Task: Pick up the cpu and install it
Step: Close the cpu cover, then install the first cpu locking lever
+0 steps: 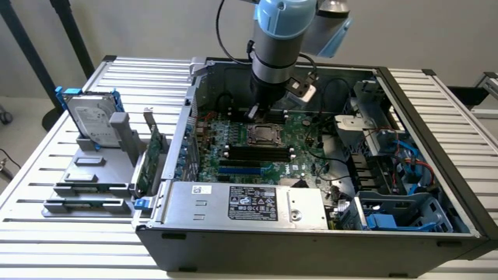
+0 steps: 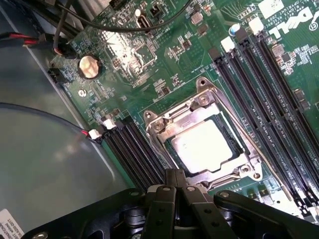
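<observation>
The cpu (image 2: 204,147) is a small silvery square lying flat inside the metal socket frame (image 2: 158,127) on the green motherboard (image 2: 124,50). In the exterior view the cpu (image 1: 265,135) sits in the middle of the board inside the open computer case (image 1: 311,256). My gripper (image 2: 175,173) hangs just above the board beside the socket, its two black fingers pressed together with nothing between them. Seen from outside, the gripper (image 1: 256,114) hovers a little behind the socket, under the blue-grey arm.
Black memory slots (image 2: 134,149) flank the socket on both sides. Cables (image 2: 75,20) run near the case wall. A hard drive with a blue bracket (image 1: 92,116), a green circuit card (image 1: 155,153) and a grey holder (image 1: 90,181) stand on the exterior view's left. A power supply (image 1: 249,204) fills the case front.
</observation>
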### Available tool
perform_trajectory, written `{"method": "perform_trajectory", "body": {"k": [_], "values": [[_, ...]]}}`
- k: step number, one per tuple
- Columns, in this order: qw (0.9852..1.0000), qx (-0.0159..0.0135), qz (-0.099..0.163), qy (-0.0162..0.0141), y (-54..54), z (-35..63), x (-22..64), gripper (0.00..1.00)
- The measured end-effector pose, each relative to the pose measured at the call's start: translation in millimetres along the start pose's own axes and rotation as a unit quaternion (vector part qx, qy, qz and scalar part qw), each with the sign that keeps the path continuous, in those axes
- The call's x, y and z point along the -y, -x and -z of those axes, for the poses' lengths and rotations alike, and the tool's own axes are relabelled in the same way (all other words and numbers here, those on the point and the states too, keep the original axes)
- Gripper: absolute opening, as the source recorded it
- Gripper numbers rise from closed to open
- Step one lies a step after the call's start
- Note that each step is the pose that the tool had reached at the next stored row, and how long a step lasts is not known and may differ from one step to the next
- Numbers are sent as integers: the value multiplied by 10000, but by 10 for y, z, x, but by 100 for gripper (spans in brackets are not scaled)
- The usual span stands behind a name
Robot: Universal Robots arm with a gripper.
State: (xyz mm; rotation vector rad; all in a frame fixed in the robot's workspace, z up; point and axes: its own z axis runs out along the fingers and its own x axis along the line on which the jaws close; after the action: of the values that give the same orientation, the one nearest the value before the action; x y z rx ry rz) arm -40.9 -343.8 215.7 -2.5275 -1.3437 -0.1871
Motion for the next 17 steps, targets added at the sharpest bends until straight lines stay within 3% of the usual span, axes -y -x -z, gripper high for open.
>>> {"method": "perform_trajectory", "body": {"k": [5,17], "values": [[10000,-17,5,-13,20,-6,62,11],[10000,-17,5,-14,21,-6,63,11]]}}
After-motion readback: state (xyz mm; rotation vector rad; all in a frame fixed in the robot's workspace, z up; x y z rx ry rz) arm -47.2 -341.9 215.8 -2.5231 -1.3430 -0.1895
